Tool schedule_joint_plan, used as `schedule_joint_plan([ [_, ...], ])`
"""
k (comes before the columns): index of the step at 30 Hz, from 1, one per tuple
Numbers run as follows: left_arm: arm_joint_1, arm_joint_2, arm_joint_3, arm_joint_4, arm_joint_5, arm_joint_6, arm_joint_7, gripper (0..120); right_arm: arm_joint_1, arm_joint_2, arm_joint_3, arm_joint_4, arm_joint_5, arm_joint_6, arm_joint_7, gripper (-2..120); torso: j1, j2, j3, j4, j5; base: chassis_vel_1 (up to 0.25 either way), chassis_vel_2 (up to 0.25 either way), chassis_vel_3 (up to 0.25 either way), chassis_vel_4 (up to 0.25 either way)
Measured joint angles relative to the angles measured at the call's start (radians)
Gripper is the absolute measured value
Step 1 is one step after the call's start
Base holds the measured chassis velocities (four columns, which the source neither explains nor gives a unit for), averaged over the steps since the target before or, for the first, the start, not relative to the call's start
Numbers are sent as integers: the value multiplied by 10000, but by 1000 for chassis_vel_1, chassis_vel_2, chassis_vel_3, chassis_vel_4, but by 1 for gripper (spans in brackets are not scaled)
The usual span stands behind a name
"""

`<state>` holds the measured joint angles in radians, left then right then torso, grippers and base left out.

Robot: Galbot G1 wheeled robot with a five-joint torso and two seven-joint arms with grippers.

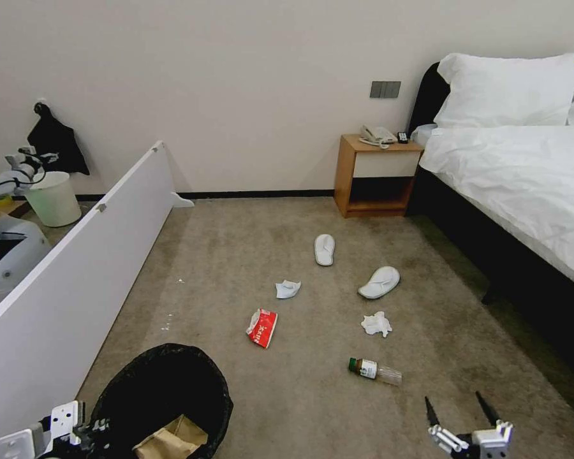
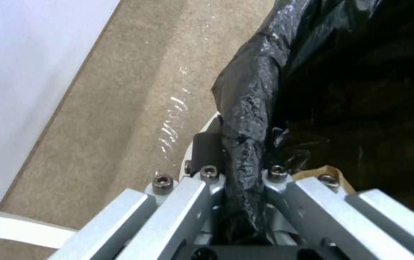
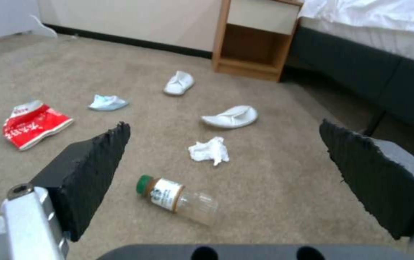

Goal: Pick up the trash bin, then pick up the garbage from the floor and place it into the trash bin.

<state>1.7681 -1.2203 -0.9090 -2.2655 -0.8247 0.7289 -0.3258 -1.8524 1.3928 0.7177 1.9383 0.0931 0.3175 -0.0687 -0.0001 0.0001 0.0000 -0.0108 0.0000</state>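
Beige short-pile carpet [image 1: 338, 395] covers the bedroom floor, with a white-sheeted bed [image 1: 523, 185] on a dark frame along the right and a long white panel [image 1: 64, 280] standing on edge at the left. Near the bed's head stands a small wooden nightstand [image 1: 376, 175].

At the lower left the round trash bin lined with crinkly black plastic [image 1: 162, 389] holds a brown cardboard scrap [image 1: 172, 440]. The left gripper [image 2: 243, 169] is clenched on the bin's bag-covered rim, one finger inside and one outside. The right gripper [image 1: 462, 411] hovers low at the lower right, its black-padded fingers [image 3: 96, 159] spread wide apart with nothing between them.

Litter lies on the carpet well apart from the bin: two white slippers, one [image 1: 324, 248] nearer the nightstand and one [image 1: 379, 282] nearer the bed; a red-and-white wrapper [image 1: 262, 327] closest to the bin; a small clear bottle with a green cap [image 1: 374, 370] on its side, just ahead of the right gripper; a crumpled white tissue [image 1: 377, 324] between bottle and slipper; and a smaller pale crumpled tissue [image 1: 287, 289].
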Motion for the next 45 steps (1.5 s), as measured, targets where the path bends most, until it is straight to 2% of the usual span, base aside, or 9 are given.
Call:
schedule_joint_plan([
  [8,-219,-175,39,15,-111,40,-55,2,-13,34,-37,-53,70,2,-43,100,0,0,0,0,0,0,0,0,0],
  [19,-205,-106,-84,-16,-225,54,-84,2,-64,-27,-30,29,127,-12,-84,100,0,0,0,0,0,-14,10,10,-17],
  [45,-231,1,-124,-47,-374,67,-143,2,-159,-92,14,128,197,23,-237,100,1,0,1,0,0,-73,73,72,-72],
])
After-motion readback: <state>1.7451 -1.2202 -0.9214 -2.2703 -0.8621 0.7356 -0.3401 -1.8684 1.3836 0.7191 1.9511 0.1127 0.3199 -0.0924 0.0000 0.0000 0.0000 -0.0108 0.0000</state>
